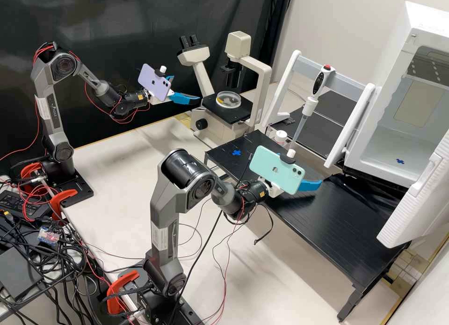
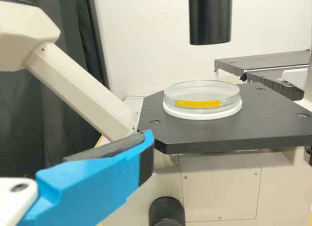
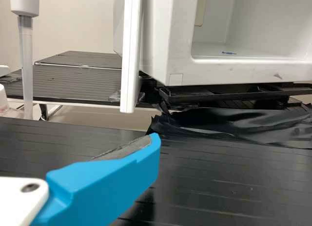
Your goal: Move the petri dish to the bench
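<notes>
- So the petri dish [image 1: 228, 99] is sitting flat on the black stage [image 1: 213, 105] of the microscope [image 1: 201, 72], far side, around the middle (there's a yellow strip on its side, pretty easy to spot).
- Left gripper [image 1: 188, 88] is up at the far left, pointing at the microscope, near the dish but apart from it. It's open, fingers spread.
- Right gripper [image 1: 311, 184] is on the near side, hanging over the black table [image 1: 336, 227], well apart from the dish. Open too, from what I can see (the grey pad [image 3: 124, 149] on one finger is bare).
- Each wrist has a phone strapped on, a purple one [image 1: 154, 82] on the left arm and a mint green one [image 1: 276, 169] on the right.
- Blue cross [image 1: 236, 153] stuck on the far left part of that table, a bit nearer than the microscope.
- Pipette [image 1: 319, 82] is upright at a grey crossbar [image 1: 343, 85], right of the microscope.
- Big white box [image 1: 369, 156] over on the right, door open, with another blue mark [image 1: 400, 161] on its floor.
</notes>
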`<state>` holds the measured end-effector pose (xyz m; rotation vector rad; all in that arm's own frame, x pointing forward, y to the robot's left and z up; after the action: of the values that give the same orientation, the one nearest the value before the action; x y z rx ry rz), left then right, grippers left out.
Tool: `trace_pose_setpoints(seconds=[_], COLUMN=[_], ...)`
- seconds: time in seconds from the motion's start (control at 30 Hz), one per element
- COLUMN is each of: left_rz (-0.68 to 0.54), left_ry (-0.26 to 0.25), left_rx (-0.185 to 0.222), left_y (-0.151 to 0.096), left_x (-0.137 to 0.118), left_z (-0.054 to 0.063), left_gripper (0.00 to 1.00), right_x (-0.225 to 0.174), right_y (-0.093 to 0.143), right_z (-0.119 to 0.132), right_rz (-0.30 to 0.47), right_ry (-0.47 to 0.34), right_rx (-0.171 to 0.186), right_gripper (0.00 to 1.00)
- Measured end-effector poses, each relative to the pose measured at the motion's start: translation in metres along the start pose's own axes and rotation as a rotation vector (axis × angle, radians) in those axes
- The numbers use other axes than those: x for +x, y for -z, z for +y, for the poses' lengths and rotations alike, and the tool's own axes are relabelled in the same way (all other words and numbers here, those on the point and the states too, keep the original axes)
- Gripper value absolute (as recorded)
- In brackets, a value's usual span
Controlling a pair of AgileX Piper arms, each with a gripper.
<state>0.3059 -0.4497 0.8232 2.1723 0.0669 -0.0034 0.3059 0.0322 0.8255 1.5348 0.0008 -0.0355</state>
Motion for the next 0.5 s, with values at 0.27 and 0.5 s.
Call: trace_pose_setpoints(seconds=[0.27,0.5], left_rz=[0.000,0.000], left_ry=[0.000,0.000], left_rx=[0.000,0.000], left_y=[0.000,0.000], left_x=[0.000,0.000], left_z=[0.000,0.000], left_gripper=[1.00,1.00], right_x=[-0.001,-0.026], right_y=[-0.001,0.005], right_z=[-0.001,-0.005], right_rz=[-0.003,0.026], right_ry=[0.004,0.008], right_rx=[0.000,0.000], right_gripper=[1.00,1.00])
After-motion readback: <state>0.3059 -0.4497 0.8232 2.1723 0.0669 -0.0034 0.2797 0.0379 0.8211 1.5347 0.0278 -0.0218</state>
